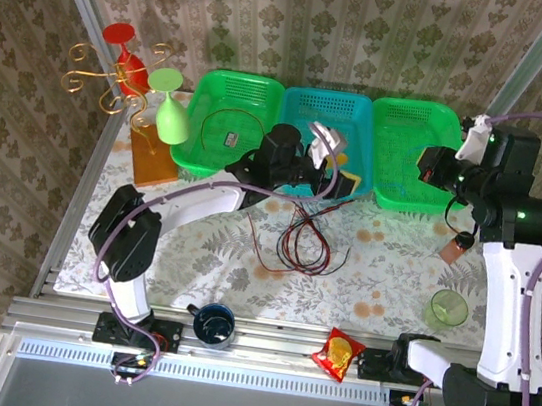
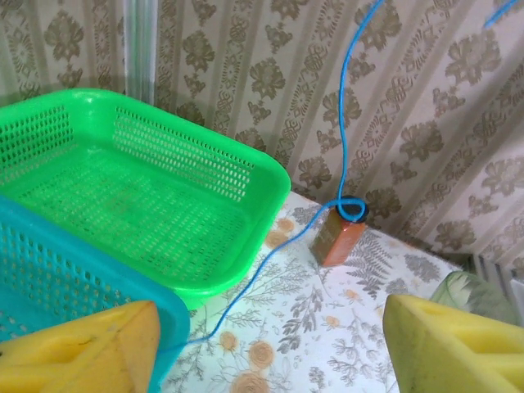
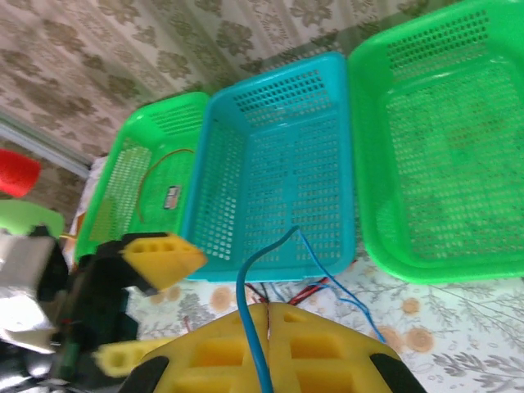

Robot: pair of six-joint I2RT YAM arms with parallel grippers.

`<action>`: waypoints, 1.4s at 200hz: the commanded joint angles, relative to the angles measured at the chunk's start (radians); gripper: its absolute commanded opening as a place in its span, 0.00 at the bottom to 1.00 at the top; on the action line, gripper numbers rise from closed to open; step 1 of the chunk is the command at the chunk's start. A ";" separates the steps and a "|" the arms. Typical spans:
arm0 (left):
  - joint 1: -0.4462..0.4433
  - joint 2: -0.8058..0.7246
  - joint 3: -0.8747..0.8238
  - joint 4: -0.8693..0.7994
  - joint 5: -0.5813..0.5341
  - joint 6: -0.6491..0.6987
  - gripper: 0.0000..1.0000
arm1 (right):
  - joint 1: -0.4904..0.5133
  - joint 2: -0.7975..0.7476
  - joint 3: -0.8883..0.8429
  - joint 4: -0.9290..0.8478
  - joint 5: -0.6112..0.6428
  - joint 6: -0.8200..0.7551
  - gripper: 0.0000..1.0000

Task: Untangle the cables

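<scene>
**Right gripper**: yellow fingers pressed together, pinching the blue cable in the seam between them. The cable rises from the pinch and arcs ahead of the fingertips. A thinner run falls away to their right. The blue basket sits straight ahead of the tips.

**Left gripper**: fingers stand wide apart with nothing between them. The blue cable starts by the inner edge of the finger next to the blue basket. It crosses the flowered tablecloth ahead, then climbs in front of the black cap of a small brown bottle. Cannot tell whether it touches the cap. A green basket lies ahead and to the left of the tips.

**Other cables:** the red and black cables lie in loose loops on the table, just on the near side of the left gripper. An orange-red cable lies in the far green basket.

**Writing:**
- A small tag lies beside the orange-red cable, its text too small to read.
- The print on the red snack packet is also unreadable.
</scene>
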State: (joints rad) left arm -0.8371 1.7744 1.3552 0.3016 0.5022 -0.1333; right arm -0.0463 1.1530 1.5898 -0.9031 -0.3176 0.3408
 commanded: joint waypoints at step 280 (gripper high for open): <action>-0.264 0.064 -0.147 0.145 -0.459 0.715 0.00 | -0.003 0.037 0.042 0.067 0.117 0.081 0.00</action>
State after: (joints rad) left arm -1.0458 1.9087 1.2572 0.3771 0.1883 0.4503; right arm -0.0414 1.1744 1.6600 -0.9009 -0.3164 0.3977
